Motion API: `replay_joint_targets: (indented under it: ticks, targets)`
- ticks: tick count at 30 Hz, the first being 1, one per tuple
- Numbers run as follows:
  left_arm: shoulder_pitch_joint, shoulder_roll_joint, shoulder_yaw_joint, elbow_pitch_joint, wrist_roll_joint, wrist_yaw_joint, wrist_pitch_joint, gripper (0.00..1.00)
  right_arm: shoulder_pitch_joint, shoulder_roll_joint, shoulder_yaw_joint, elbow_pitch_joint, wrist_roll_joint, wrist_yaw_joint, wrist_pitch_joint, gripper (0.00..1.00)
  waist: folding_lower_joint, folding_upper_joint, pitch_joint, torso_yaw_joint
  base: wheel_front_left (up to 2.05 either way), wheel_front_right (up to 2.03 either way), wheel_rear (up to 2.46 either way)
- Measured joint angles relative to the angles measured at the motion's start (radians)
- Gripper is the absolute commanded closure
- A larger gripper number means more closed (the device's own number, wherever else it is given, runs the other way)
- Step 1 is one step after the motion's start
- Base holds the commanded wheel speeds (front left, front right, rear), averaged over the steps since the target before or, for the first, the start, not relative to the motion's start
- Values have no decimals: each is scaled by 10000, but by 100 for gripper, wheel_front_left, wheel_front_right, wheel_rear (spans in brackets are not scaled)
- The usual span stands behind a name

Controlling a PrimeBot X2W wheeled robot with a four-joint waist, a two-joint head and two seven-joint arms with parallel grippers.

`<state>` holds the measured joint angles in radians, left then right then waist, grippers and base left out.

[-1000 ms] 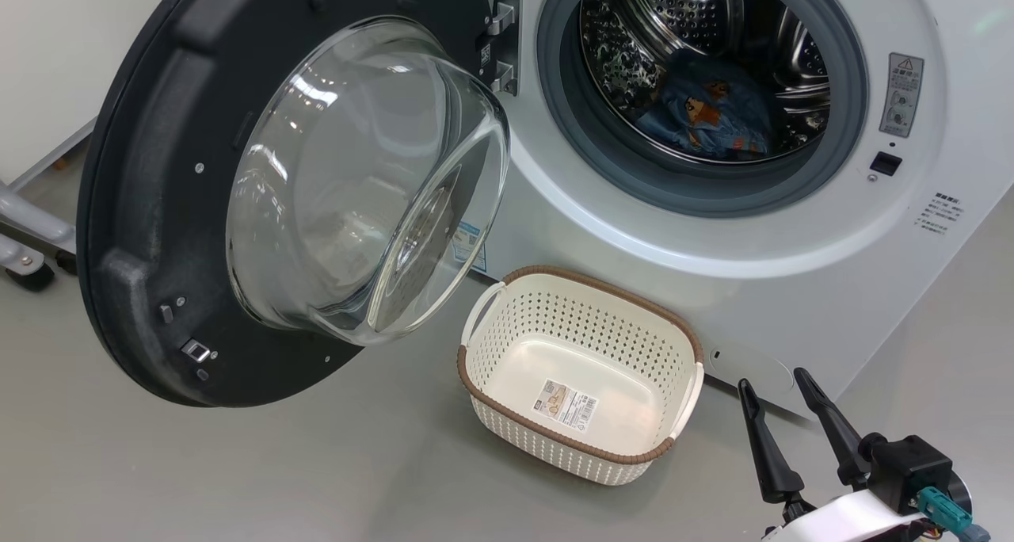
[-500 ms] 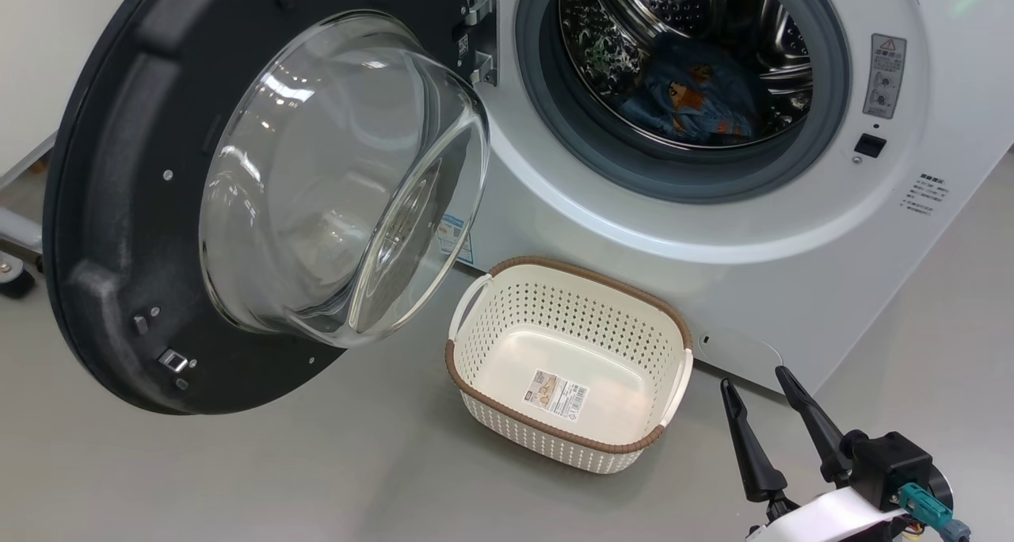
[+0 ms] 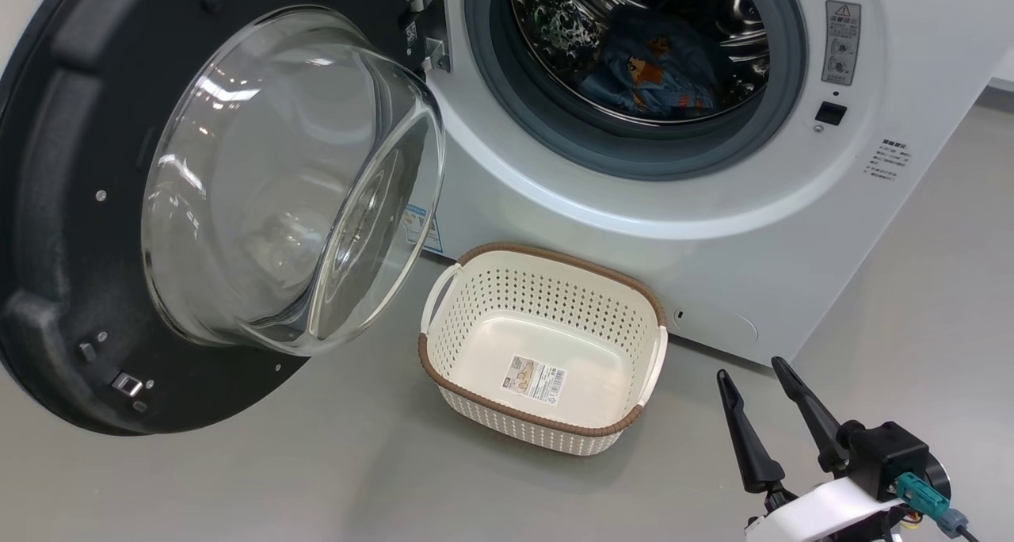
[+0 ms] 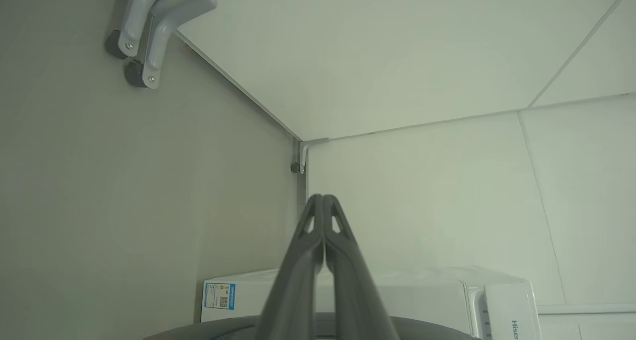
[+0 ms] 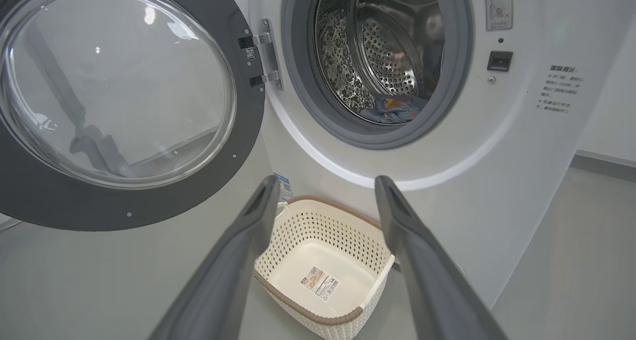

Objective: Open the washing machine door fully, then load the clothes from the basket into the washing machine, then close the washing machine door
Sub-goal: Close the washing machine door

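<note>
Although your head camera has shifted a little, nothing has moved: the clothes (image 3: 649, 66) lie in the drum (image 3: 554, 19), the basket (image 3: 547, 253) sits empty on the floor (image 3: 317, 479) just before the machine (image 3: 713, 241), and the door (image 3: 47, 209) stands wide open. Your right pincer (image 3: 750, 368) hangs open and empty beside the basket. Your left pincer (image 4: 323, 198) is closed on nothing, pointing at the wall (image 4: 422, 181). Loading looks finished, so only closing the door remains.
</note>
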<state>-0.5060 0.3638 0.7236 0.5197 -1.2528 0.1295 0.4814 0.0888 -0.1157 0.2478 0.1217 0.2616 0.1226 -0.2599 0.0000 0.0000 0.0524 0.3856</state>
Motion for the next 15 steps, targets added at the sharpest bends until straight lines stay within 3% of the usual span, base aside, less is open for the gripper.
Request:
replay_joint_targets:
  ticks: [15]
  targets:
    - [-1555, 539, -424, 1434, -355, 0, 2196, 100, -84, -128, -115, 61, 0, 0, 0, 0, 0, 0, 110, -206, 0, 0, 0]
